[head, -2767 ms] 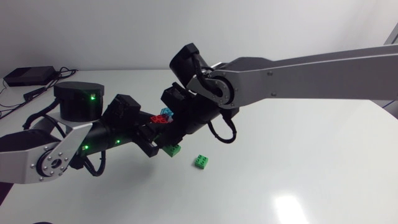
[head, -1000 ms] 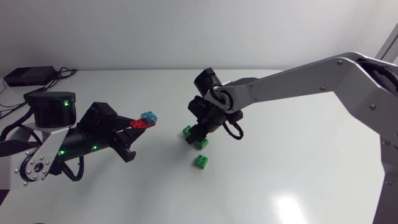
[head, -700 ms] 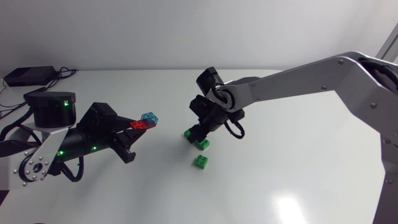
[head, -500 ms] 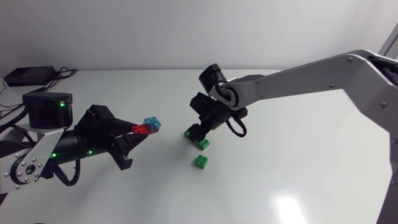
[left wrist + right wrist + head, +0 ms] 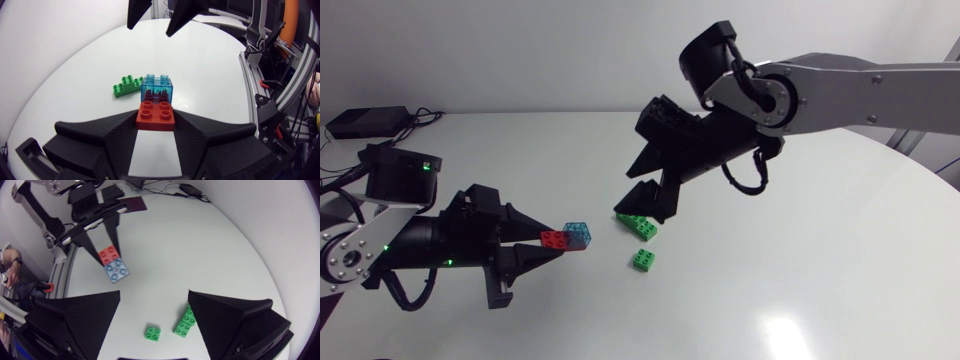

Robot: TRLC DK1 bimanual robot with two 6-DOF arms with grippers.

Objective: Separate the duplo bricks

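Duplo bricks sit in two groups. A red brick and a clear blue brick are joined and held off the bench. A small green one and a long green stack lie loose on it. Read as a clock on the head view, the long green stack is at 3 o'clock from the joined pair, and the small green brick is just beside it at 6 o'clock, apart from it.

The left gripper has its fingers clenched on the red brick from two sides. In the left wrist view the red brick is pinched at the tips, with the blue brick jutting out free at 12 o'clock. That grip looks deliberate: holding only the red one leaves the blue one bare for the other arm to take and pull off.

The right gripper hangs above the long green stack, its fingers released and spread wide with nothing between them. Its wrist view looks down between the fingers on the green bricks, with the red-blue pair ahead beyond them.

Only the small green brick already lies singly, so I judge the red-blue pair not to be the last joint to break. The next move calls for the right fingers to close squarely on the blue brick alone. A skewed grip could twist the pair out of the left fingers.
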